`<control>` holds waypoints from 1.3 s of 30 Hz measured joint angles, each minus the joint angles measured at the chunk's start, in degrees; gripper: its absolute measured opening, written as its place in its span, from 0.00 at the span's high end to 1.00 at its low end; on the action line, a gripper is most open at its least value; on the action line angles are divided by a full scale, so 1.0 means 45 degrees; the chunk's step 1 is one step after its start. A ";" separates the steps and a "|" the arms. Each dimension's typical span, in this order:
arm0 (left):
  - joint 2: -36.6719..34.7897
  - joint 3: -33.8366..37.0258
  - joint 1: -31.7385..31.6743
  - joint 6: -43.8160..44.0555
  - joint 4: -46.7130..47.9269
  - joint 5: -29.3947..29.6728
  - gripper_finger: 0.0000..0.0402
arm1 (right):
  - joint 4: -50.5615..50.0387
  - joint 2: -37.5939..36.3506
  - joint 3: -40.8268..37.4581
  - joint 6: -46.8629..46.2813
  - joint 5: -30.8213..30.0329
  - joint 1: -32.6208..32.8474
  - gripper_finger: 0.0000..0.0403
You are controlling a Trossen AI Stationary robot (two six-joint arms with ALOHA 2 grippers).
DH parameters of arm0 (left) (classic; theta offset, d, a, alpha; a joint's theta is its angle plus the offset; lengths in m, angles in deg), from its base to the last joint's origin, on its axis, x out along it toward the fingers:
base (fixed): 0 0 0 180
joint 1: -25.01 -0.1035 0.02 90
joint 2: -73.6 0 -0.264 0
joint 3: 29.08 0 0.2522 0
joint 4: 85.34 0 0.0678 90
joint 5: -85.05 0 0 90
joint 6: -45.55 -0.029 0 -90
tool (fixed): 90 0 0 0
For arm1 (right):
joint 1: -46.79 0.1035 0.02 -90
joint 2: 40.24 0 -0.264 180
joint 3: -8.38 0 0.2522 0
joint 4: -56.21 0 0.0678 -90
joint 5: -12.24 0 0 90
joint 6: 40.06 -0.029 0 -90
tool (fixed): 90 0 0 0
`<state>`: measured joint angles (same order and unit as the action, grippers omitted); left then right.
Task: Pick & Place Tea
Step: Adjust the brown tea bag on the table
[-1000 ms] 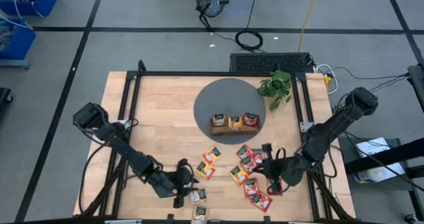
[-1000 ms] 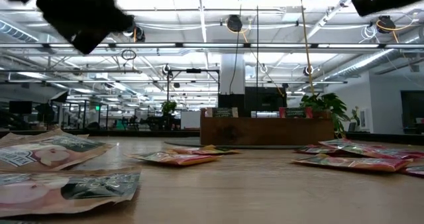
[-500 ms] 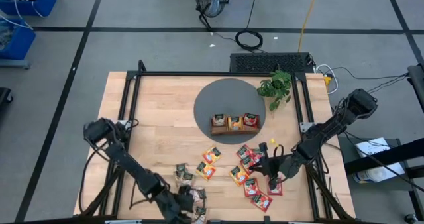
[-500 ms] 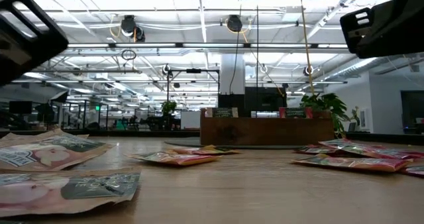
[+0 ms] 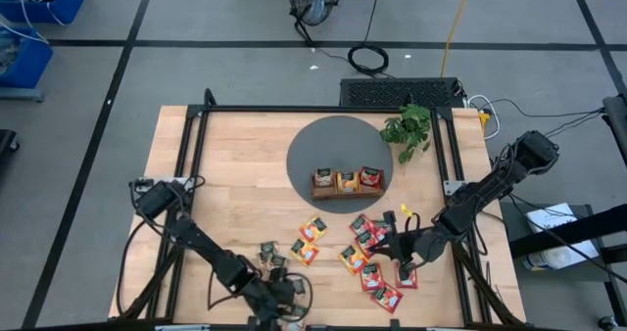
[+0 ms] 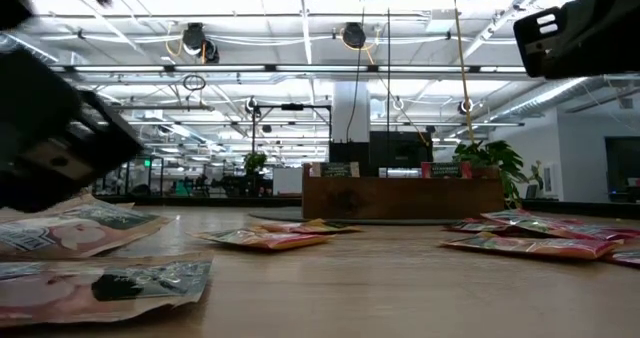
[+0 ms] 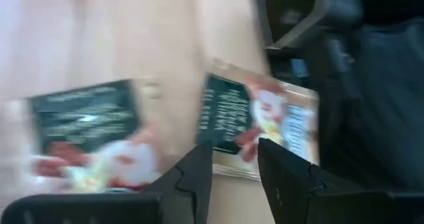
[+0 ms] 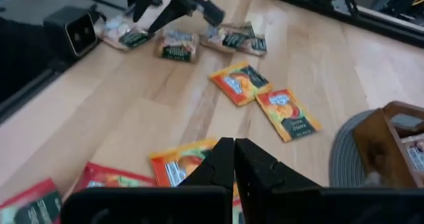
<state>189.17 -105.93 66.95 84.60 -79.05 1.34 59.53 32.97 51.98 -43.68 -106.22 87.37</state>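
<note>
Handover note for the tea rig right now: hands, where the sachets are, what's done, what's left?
Left hand: low at the table's front edge over the pale beige sachets, fingers slightly apart, nothing between them.
Right hand: above the red and orange sachets at front right, fingers shut, empty.
Wooden tray: on the grey round mat, one sachet showing in each of its three compartments.
Two orange sachets lie loose mid-table.
Done: three compartments started.
Left: about a dozen loose sachets on the table to pick and place; the left looks closest to a grasp.
</note>
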 joint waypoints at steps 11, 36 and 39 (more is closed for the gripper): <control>-0.0080 -0.0051 -0.0846 -0.0538 0.1726 -0.0410 0.69 | -0.0345 0.0000 0.0000 -0.0126 -0.0021 -0.0019 0.99; -0.1360 0.0062 -0.2275 -0.2389 0.4561 0.1195 0.89 | -0.0281 -0.0005 -0.0729 -0.0826 -0.1323 -0.0024 0.99; -0.2106 -0.0011 -0.2475 -0.3411 0.2650 0.1363 0.90 | -0.0476 -0.0005 -0.0729 -0.0843 -0.1323 -0.0024 0.99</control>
<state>179.69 -105.99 55.81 69.25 -67.13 7.48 57.39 32.95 48.70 -47.47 -112.18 87.26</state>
